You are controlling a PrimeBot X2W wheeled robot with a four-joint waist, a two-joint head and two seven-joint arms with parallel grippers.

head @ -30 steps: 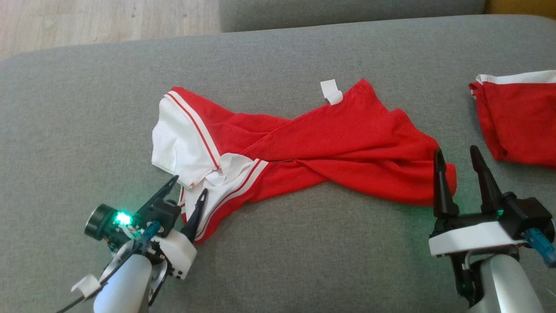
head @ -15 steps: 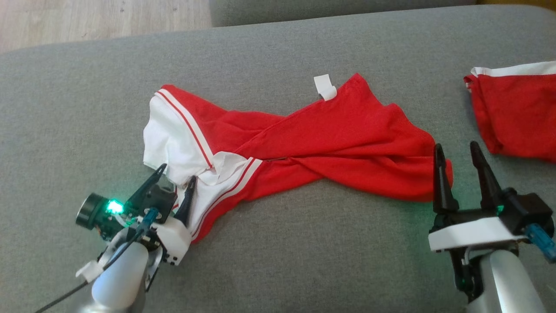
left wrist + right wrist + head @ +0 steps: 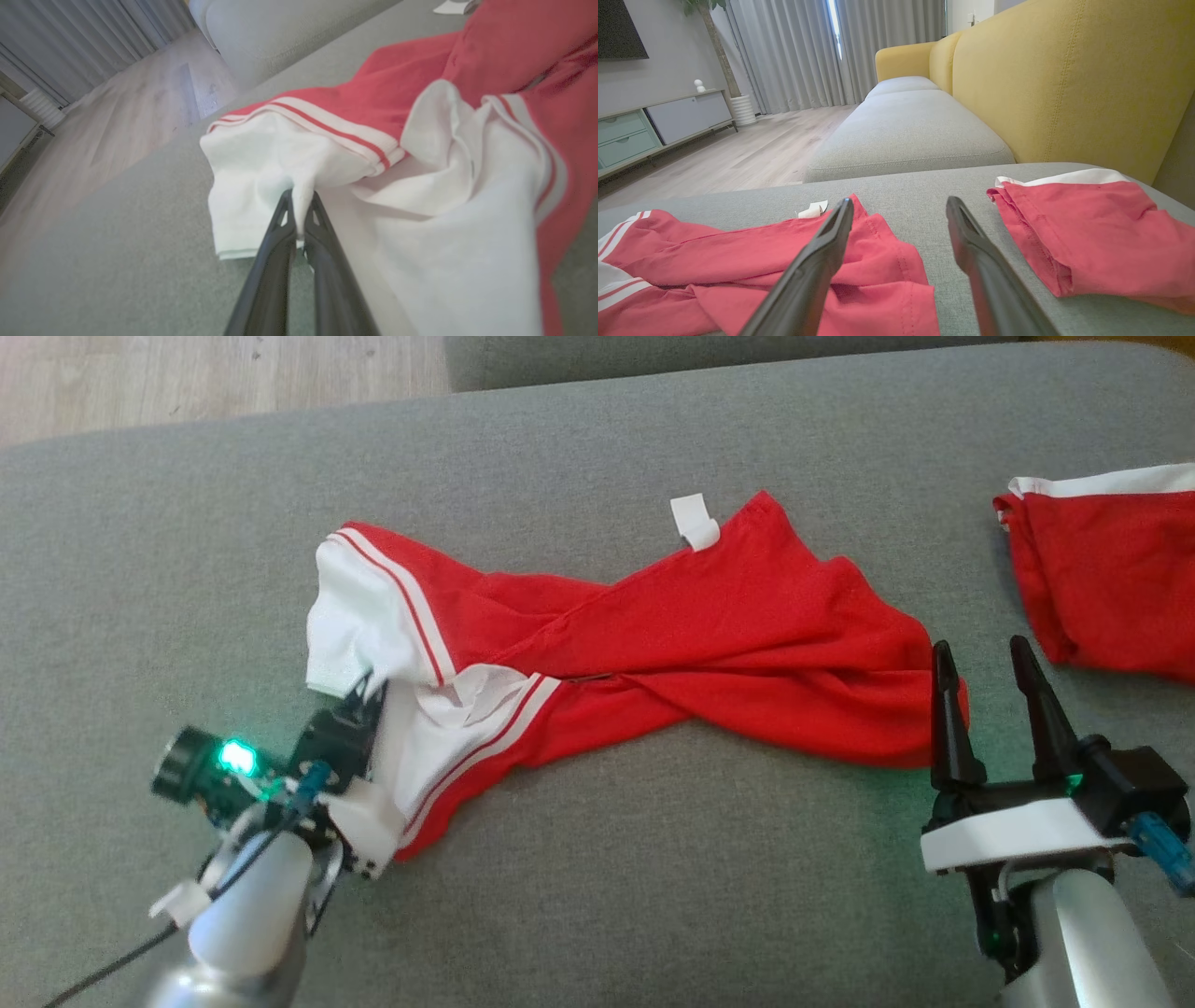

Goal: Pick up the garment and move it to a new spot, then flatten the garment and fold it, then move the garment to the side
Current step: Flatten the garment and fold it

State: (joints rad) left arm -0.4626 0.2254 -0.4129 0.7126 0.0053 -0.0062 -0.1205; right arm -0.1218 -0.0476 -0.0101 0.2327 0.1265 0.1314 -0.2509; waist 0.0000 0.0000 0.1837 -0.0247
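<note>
Bright, even daylight, strongest through the far curtains (image 3: 840, 51), slightly blown out there. Only soft, thin shadows under the garment (image 3: 709, 644). Green lamp (image 3: 236, 758) glare at near left; faint green tint on the sofa (image 3: 597, 877) at near right. Soft focus and edge stretching in the left wrist view.

The garment (image 3: 709, 644) is red, with white sleeve parts edged by thin red and white stripes (its label (image 3: 694, 520) is white). The cushion (image 3: 597, 439) is grey, the second garment (image 3: 1111, 579) red with a white band, the backrest (image 3: 1064, 70) yellow.
</note>
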